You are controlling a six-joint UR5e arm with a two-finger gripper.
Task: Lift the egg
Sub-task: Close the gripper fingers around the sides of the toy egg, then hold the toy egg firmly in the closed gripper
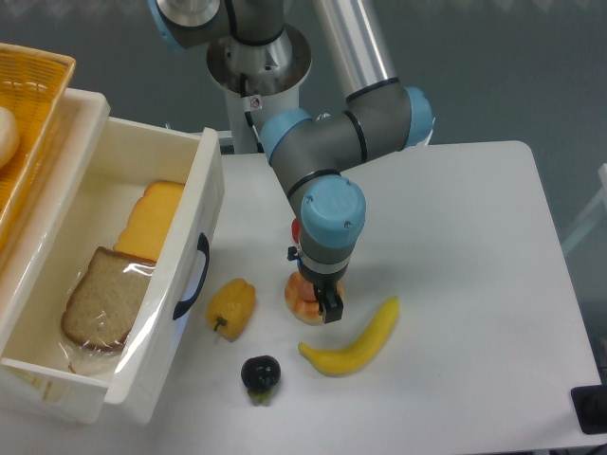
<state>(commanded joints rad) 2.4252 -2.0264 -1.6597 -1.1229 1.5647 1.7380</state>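
Observation:
The egg [298, 301], a small round piece with a peach-orange rim, lies on the white table [455, 246] between the yellow pepper and the banana. My gripper [319, 298] points straight down onto it, and the wrist covers most of its top. One dark fingertip [332, 305] shows at the egg's right edge; the other finger is hidden behind the wrist. The gap between the fingers is not visible. The egg rests on the table.
A yellow toy pepper [231, 305] lies left of the egg, a banana [356, 341] at its lower right, and a dark round fruit [260, 373] in front. A sliver of red [296, 230] peeks from behind the arm. The open white drawer [194, 284] holds bread and cheese.

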